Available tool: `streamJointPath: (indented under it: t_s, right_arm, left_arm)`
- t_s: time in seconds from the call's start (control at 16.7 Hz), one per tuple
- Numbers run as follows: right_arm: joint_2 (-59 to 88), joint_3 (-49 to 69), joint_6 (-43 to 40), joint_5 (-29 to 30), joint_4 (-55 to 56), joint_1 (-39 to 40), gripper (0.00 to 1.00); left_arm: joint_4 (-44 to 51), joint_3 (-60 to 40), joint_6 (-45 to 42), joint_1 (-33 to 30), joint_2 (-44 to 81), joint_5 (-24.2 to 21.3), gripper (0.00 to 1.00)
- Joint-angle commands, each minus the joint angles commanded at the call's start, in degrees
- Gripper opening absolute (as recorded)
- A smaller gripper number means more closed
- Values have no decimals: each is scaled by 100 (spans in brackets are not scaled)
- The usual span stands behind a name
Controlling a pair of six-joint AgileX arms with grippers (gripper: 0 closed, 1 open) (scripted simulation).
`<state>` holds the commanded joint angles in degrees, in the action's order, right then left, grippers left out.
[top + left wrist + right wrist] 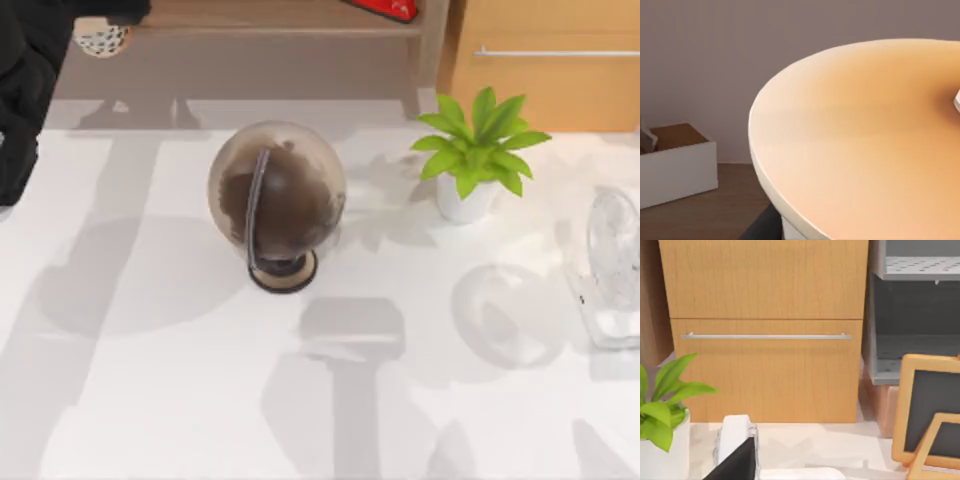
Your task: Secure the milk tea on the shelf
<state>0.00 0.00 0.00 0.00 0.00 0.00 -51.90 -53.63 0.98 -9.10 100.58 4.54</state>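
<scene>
Table (150,400) first, white and wide, with the long brown shelf (280,30) running along its far edge and a lighter wooden cabinet (540,70) with a metal bar handle (555,50) just to the shelf's right. On the table stands a brown globe (277,195) on a dark round base, left of centre, well apart from a green plant (478,145) in a white pot toward the right. My left arm (25,90) comes in dark at the top view's far left corner and reaches over the left end of the shelf, where the milk tea (100,38) shows its speckled base beneath it; in the left wrist view the cup's orange rounded top (865,145) sits very close under the camera. Whether that pincer is closed on the cup I cannot tell. My right gripper (612,270) is parked low at the table's right edge, and how far its pincer is open I cannot tell either. A red thing (385,8) lies on the shelf's right part.
</scene>
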Motion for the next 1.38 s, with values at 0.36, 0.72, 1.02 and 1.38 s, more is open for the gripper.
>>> streamJointPath:
  t_s: [0.36,0.72,1.02,1.38]
  right_arm:
    - [0,0,0,0,0,0,100]
    - [0,0,0,0,0,0,100]
    - [0,0,0,0,0,0,100]
    - [0,0,0,0,0,0,100]
  left_arm:
    - [1806,-1534,-50,-452,193,545,0]
    - [2482,-2142,-107,-490,306,747,0]
    - [2504,-2069,-59,-448,244,672,0]
    - [2678,-1794,300,-352,287,159,0]
